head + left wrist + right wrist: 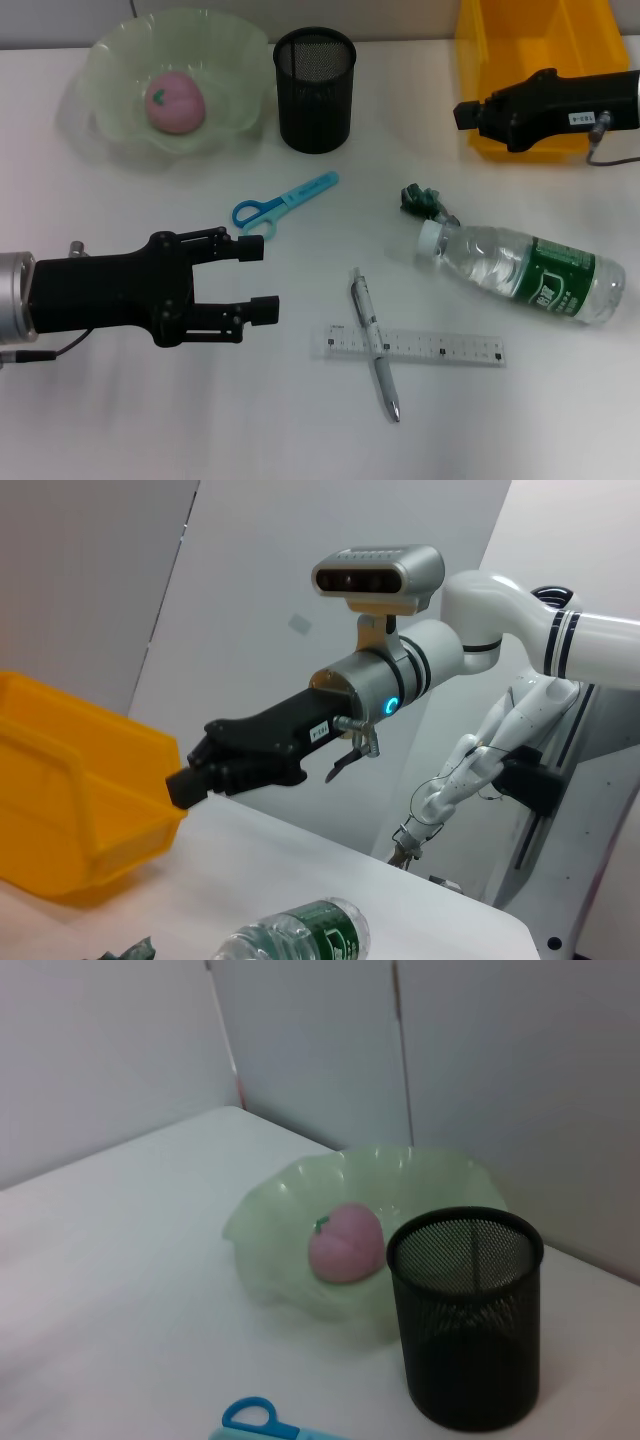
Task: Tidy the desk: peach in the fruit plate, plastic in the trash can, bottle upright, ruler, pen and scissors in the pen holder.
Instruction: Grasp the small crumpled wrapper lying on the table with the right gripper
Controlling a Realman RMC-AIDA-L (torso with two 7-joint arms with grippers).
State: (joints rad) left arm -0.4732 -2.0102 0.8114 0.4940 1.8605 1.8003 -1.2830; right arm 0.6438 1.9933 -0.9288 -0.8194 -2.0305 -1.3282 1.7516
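Head view shows the left hand point(258, 280) wide open and empty above the tabletop point(150, 420), near the scissors point(283, 200). The right hand point(466, 113), closed on nothing, hangs at the trash can point(480, 50). Peach point(175, 101) sits in the fruit plate point(110, 60); bottle point(525, 272) lies beside the plastic point(422, 203); pen point(374, 343) crosses the ruler point(450, 349).

Matte black angular left gripper point(262, 279) on a silver wrist cuff, black right gripper point(190, 770) with small white label, glossy white black-banded arm segments, thin cables
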